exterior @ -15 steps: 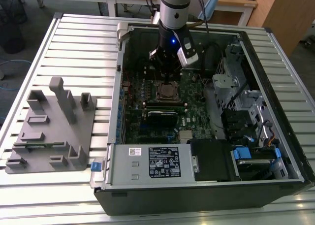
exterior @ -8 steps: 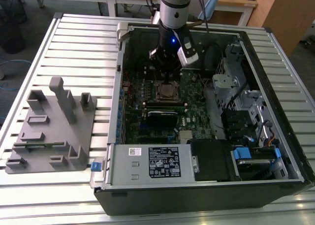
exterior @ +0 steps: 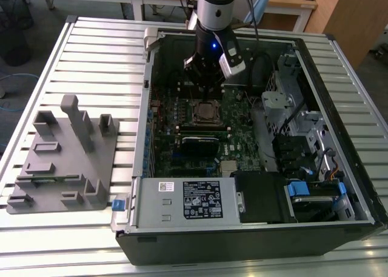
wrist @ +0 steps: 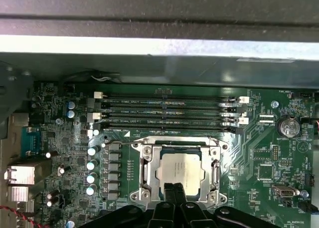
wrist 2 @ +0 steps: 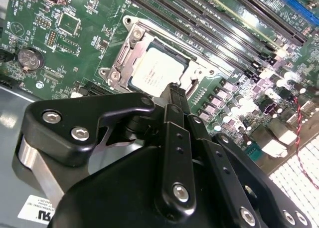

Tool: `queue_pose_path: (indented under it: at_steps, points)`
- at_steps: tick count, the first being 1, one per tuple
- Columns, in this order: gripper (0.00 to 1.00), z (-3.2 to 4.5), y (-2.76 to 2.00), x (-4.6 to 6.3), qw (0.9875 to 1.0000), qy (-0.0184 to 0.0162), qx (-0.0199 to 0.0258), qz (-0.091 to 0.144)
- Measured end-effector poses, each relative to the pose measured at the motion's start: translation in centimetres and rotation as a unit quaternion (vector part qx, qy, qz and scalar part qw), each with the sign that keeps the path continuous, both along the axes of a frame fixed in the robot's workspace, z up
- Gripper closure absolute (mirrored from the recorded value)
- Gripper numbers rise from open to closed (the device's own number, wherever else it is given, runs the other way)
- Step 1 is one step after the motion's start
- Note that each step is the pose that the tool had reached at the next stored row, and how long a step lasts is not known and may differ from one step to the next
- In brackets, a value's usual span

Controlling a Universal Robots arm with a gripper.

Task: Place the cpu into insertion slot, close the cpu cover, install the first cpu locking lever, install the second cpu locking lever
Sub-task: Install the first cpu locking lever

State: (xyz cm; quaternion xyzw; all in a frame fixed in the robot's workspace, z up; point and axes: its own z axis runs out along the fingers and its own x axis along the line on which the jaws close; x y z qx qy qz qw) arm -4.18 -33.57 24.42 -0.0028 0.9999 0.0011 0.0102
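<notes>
- cpu [wrist: 179, 170], a flat square chip with a pale silver-beige top, sits inside the open black metal computer case [exterior: 242, 243].
- Green motherboard [wrist: 259, 158] lines the case floor.
- Black gripper [wrist: 175, 187]: fingers pressed together, nothing pinched, tips just over the chip's near edge.
- Square silver-rimmed insertion slot [wrist: 142, 150] holds the chip flat.
- Thin silvery frame-shaped cpu cover [wrist: 148, 174] lies down around the chip.

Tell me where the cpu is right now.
In the first wrist view the cpu lies in the insertion slot, beside the long memory slots, with the gripper close at one edge.
</notes>
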Motion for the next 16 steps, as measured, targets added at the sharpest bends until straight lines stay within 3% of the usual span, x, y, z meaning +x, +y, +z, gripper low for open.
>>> queue_pose_path:
  at_steps: [16]
  points:
    - [0.89, 0.06, 0.00, -0.47, 1.0000, -0.0006, 0.0000, 0.000]
